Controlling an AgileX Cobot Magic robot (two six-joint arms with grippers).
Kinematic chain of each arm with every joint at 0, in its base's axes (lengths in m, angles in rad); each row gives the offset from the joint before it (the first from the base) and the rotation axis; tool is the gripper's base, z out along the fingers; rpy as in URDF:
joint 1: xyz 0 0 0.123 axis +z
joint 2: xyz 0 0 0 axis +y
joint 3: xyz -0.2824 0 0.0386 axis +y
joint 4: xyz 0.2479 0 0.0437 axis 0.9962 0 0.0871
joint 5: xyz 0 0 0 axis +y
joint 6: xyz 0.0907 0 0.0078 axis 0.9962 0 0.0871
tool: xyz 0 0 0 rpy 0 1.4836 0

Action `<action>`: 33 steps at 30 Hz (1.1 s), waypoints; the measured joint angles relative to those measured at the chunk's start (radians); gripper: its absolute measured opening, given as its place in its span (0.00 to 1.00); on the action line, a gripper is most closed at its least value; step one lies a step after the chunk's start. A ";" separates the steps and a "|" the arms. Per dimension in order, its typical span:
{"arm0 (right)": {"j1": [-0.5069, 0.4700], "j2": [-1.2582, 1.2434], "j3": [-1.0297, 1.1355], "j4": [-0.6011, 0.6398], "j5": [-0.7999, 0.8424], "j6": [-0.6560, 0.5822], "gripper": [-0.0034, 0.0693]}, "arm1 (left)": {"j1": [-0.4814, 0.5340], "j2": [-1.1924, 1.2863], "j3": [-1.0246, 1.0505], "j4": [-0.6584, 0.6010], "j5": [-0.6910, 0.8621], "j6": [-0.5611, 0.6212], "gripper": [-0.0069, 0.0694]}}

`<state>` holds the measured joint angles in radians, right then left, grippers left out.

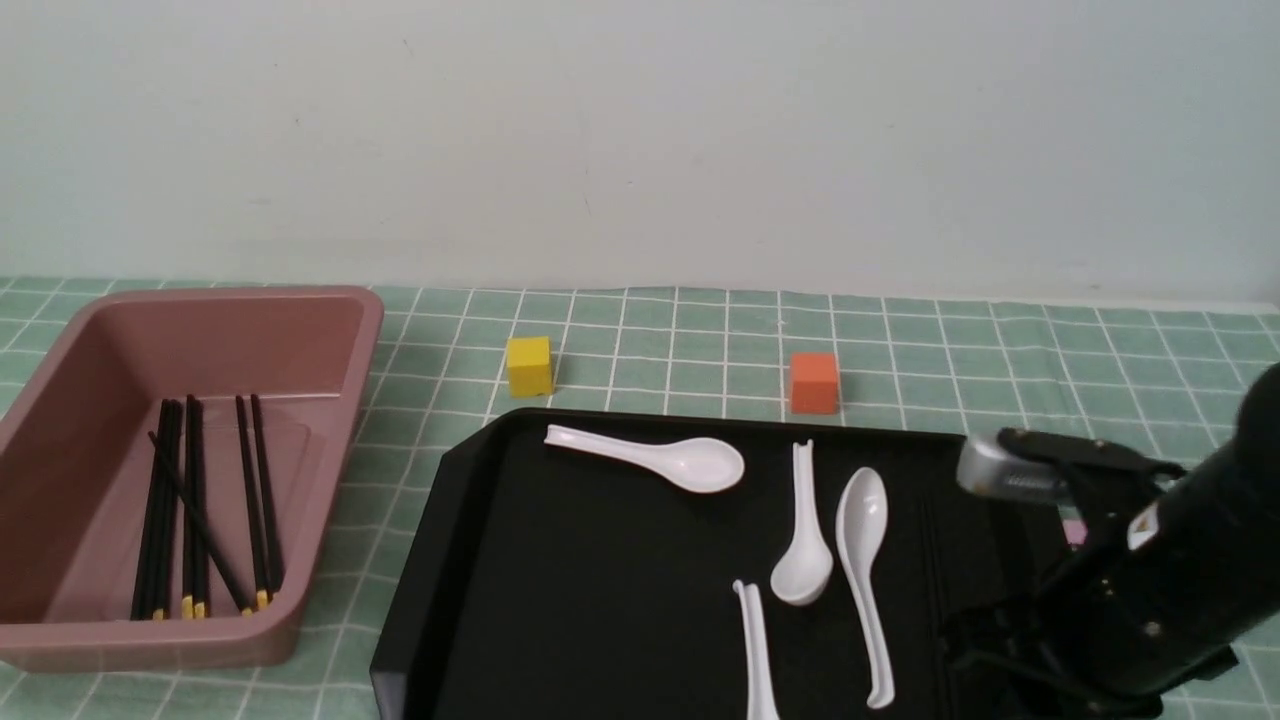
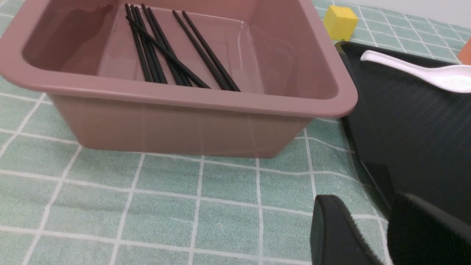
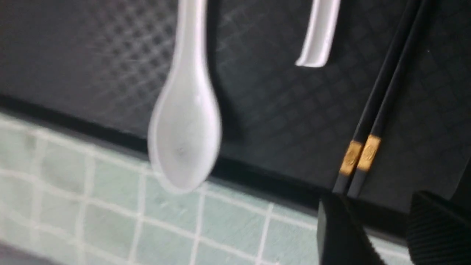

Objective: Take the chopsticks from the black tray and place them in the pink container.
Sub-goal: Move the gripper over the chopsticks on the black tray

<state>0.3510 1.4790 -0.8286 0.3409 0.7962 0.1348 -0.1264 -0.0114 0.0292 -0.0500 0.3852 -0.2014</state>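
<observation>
Front view first: we're seeing a bunch of chopsticks (image 1: 200,510) lying in the pink container (image 1: 370,320) on the left. White spoons (image 1: 860,560) are scattered on the black tray (image 1: 600,600), and the right arm (image 1: 1150,590) is hovering over the tray's right side.

Left wrist view: the left pincer (image 2: 368,200) is sitting parted and empty over the counter (image 2: 147,206), near the container.

Right wrist view: the right pincer (image 3: 377,200) is gaping with nothing in it, just beside a pair (image 3: 382,84) lying flat on the tray. We're guessing those are light, stiff, slick and prone to rolling, so pinching both together around mid-length looks safest.
</observation>
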 joint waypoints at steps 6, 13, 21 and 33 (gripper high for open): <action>0.051 0.131 -0.014 -0.140 -0.093 0.211 0.44 | 0.000 0.000 0.000 0.000 0.000 0.000 0.40; 0.061 0.234 -0.018 -0.177 -0.176 0.284 0.44 | 0.000 0.000 0.000 0.000 0.000 0.000 0.40; 0.064 0.269 -0.038 -0.189 -0.156 0.315 0.44 | 0.000 0.000 0.000 0.000 0.000 0.000 0.40; 0.064 0.253 -0.044 -0.227 -0.136 0.316 0.23 | 0.000 0.000 0.000 0.000 0.000 0.000 0.40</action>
<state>0.4150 1.7322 -0.8722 0.1136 0.6600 0.4506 -0.1264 -0.0114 0.0292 -0.0500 0.3852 -0.2014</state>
